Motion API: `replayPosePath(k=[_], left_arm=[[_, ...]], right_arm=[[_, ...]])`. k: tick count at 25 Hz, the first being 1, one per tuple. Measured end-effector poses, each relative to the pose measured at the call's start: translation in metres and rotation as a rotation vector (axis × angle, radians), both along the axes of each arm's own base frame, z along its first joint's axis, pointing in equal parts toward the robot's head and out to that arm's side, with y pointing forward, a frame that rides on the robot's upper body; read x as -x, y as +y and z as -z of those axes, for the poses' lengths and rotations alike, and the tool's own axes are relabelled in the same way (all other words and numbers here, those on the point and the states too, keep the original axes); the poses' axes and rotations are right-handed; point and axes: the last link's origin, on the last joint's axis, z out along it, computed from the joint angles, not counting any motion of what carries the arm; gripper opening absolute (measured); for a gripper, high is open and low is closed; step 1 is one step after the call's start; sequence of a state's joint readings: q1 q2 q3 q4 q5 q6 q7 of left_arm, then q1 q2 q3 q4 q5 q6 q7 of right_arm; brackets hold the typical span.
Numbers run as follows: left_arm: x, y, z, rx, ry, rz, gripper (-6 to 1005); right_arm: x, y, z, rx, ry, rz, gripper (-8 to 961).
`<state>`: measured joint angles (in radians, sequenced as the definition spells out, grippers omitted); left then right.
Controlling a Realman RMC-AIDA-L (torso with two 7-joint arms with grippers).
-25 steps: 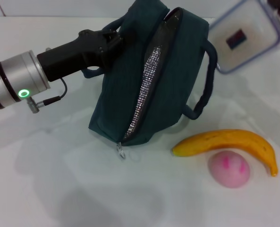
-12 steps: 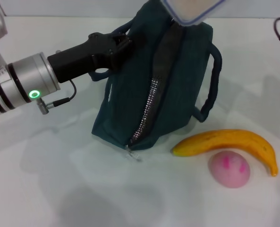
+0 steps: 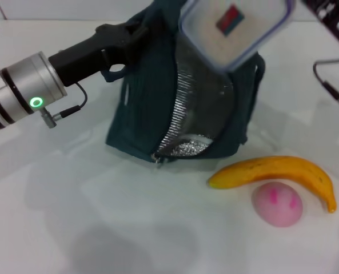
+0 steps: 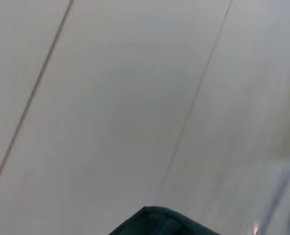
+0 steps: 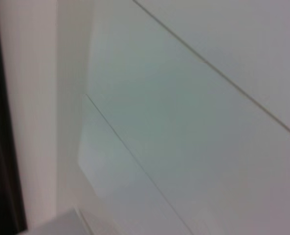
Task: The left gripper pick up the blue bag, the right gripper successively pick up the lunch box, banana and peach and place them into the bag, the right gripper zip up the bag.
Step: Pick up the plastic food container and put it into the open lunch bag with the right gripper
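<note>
Left claw pinching the bag at its far-left top, holding it upright on the worktop; zipper open, foil lining showing; box tilted over the bag's mouth, lower edge at the opening; right claw out of frame at the far right, only its black wrist visible, grip state can't tell; banana right of the bag, peach just beside it on the near side.

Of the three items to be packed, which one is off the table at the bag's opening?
The lunch box, tilted above the blue bag's open foil-lined mouth. The banana and peach lie on the table.
</note>
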<state>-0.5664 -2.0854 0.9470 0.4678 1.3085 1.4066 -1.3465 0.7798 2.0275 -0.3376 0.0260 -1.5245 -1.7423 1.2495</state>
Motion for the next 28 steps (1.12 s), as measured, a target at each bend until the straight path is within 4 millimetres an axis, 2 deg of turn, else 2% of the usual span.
replayPosePath(k=[1, 8, 13, 16, 20, 25, 27, 28], left_arm=[[0.000, 0.000, -0.001, -0.004, -0.002, -0.002, 39], [0.001, 0.002, -0.002, -0.002, 0.008, -0.004, 39], [-0.001, 0.005, -0.002, 0.027, -0.002, -0.028, 39], [-0.002, 0.006, -0.001, 0.031, 0.002, -0.027, 39], [0.000, 0.006, 0.000, 0.036, 0.012, -0.034, 39], [0.003, 0.006, 0.003, 0.042, 0.024, -0.052, 39], [0.003, 0.005, 0.005, 0.047, 0.031, -0.051, 39], [0.004, 0.005, 0.005, 0.049, 0.032, -0.052, 39]], right_arm=[[-0.007, -0.002, 0.008, 0.034, -0.050, 0.021, 96], [-0.022, 0.002, 0.029, 0.105, -0.202, 0.096, 95], [-0.015, 0.010, 0.039, 0.135, -0.284, 0.082, 95], [-0.005, 0.011, 0.039, 0.136, -0.279, 0.040, 95], [-0.004, 0.009, 0.035, 0.130, -0.270, 0.018, 96], [-0.007, 0.008, 0.028, 0.107, -0.264, 0.008, 161], [-0.009, 0.003, 0.020, 0.089, -0.241, -0.023, 382], [-0.012, -0.001, 0.013, 0.068, -0.231, -0.045, 421]])
